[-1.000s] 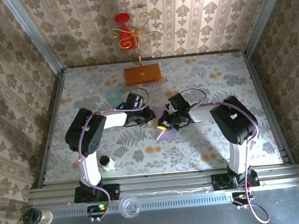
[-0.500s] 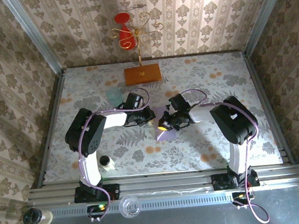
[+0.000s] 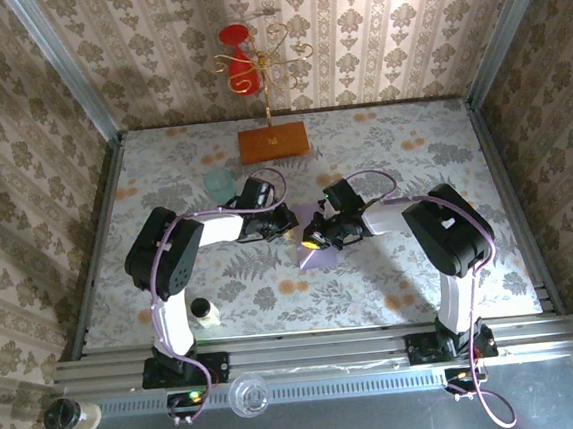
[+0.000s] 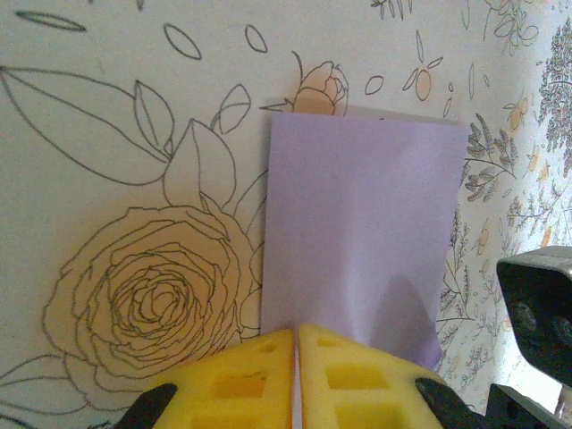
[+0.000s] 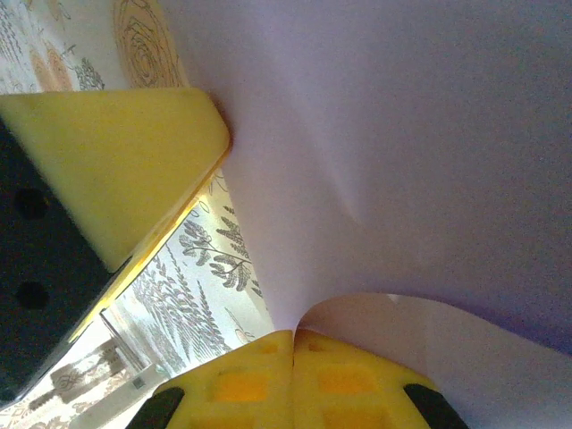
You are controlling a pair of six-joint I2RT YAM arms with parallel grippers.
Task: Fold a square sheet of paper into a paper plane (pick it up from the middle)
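Note:
The square sheet of paper [image 3: 316, 253] is pale lilac and lies at the table's middle, between my two grippers. In the left wrist view the sheet [image 4: 362, 223] looks like a flat, doubled rectangle on the flowered cloth. My left gripper [image 3: 290, 226] [image 4: 296, 332] is shut, its yellow tips down on the sheet's near edge. My right gripper [image 3: 315, 239] [image 5: 294, 335] is shut on an edge of the sheet [image 5: 402, 134], which curls up out of its jaws. The left gripper's yellow finger [image 5: 116, 161] touches the paper beside it.
An orange-brown wooden board [image 3: 273, 141] with a gold stand and a red ornament [image 3: 241, 70] stands at the back. A pale teal cup [image 3: 219, 183] sits just behind the left arm. A small white bottle [image 3: 203, 312] stands at the front left.

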